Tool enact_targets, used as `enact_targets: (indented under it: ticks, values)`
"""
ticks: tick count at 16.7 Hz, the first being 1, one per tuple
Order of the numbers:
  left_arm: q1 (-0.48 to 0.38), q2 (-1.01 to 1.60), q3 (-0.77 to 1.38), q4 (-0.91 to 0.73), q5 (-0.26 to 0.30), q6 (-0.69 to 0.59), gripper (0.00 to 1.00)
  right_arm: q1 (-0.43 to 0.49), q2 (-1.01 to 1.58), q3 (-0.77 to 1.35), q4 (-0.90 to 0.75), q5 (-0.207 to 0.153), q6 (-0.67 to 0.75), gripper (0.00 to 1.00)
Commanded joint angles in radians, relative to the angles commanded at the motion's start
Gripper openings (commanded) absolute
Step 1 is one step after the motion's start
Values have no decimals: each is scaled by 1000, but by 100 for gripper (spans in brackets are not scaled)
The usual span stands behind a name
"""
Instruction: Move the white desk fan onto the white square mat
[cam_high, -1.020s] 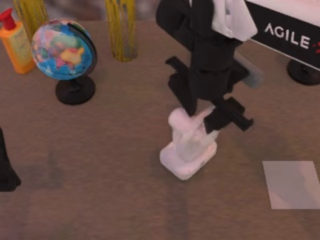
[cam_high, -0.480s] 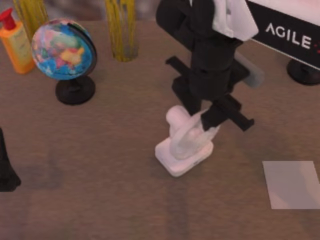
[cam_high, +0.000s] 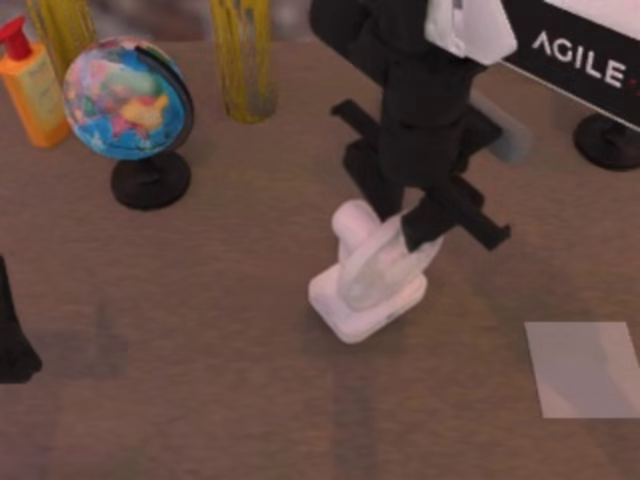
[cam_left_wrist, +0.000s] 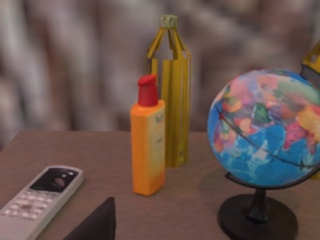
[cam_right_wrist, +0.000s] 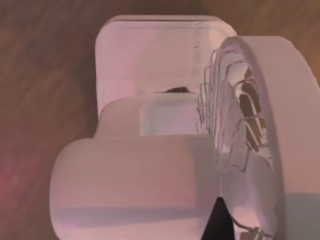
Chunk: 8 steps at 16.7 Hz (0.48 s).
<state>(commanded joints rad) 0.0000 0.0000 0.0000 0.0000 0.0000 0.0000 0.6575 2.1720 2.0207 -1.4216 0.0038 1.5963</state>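
White desk fan (cam_high: 367, 290) | right gripper (cam_high: 400, 225) clamped | mid-table, off white square mat (cam_high: 582, 368)

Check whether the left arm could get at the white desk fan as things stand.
Probably not easily: the left arm sits parked at the table's far left edge, while the right tool already straddles the white desk fan from above, blocking the top approach.
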Motion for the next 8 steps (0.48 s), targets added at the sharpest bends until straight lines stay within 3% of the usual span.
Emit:
enact_targets:
  ticks: [4,8]
  values:
    - [0,0,0,0,0,0,100,7,19,152,-126,-1,-5,0]
    - [0,0,0,0,0,0,100,8,20,178,-151,-1,-8,0]
